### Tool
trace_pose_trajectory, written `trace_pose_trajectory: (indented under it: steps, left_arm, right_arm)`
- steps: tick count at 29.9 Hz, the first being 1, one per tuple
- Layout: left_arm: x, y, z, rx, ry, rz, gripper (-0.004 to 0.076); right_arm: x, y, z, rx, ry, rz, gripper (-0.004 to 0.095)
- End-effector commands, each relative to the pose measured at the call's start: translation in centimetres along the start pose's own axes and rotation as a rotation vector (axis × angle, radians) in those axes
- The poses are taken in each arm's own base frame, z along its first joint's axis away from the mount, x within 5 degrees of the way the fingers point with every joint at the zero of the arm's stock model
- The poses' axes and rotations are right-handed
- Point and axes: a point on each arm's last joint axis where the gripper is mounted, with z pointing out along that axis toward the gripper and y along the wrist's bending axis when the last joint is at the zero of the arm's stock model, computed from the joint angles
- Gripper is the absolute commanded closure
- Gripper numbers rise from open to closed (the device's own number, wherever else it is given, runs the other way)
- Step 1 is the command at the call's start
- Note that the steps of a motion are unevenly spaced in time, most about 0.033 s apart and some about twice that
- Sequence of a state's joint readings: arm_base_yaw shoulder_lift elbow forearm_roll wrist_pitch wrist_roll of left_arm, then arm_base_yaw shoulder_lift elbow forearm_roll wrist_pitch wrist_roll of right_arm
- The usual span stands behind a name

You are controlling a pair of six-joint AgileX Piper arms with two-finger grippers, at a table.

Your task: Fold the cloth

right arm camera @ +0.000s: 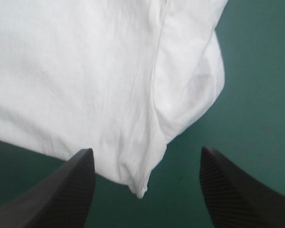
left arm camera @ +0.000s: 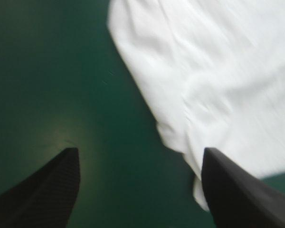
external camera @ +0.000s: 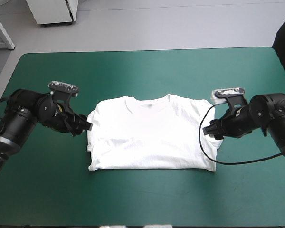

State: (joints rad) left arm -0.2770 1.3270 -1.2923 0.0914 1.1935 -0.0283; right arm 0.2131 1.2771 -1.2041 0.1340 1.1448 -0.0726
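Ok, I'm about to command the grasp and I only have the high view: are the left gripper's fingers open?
Observer: Yes, the left gripper is open, fingers well apart.
Operator: Any cloth between them?
Observer: Mostly bare teal-green cover; the T-shirt edge reaches only one finger.
Operator: And the right side?
Observer: The right gripper is open too, with a T-shirt corner lying well below its fingers.

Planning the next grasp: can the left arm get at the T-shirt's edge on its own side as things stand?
Probably yes. The left gripper is open right at the T-shirt's side edge, with only bare teal-green cover around it and nothing in the way.
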Motion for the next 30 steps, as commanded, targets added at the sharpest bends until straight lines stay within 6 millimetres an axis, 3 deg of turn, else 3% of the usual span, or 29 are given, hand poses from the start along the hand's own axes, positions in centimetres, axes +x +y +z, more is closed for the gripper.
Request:
trace_pose_trajectory:
  steps: [1, 6, 12, 19, 27, 30]
  left_arm:
    - [-2.5, 0.9, -0.4, -0.085, -0.083, -0.007, 0.0197]
    - [-5.0, 0.5, 3.7, -0.082, -0.058, 0.005, 0.0198]
    - [-5.7, 1.1, 8.5, -0.075, 0.04, -0.036, 0.0198]
    - [-6.0, 2.6, 11.2, -0.017, 0.068, -0.108, 0.0201]
    - [-6.0, 1.8, 14.8, 0.047, 0.133, -0.124, 0.025]
    - [-5.9, 1.5, 15.8, 0.071, 0.165, -0.137, 0.0311]
  right_arm:
    - [-1.9, 0.2, -2.8, 0.018, -0.138, -0.009, 0.03]
    - [-2.7, 0.2, -3.3, 0.023, -0.158, -0.016, 0.03]
    - [-2.6, 0.1, -3.3, 0.029, -0.154, -0.017, 0.03]
    - [-2.6, 0.1, -3.3, 0.035, -0.153, -0.019, 0.03]
    - [-2.6, 0.1, -3.3, 0.037, -0.152, -0.017, 0.03]
    - [-2.5, 0.1, -3.3, 0.036, -0.141, -0.012, 0.0302]
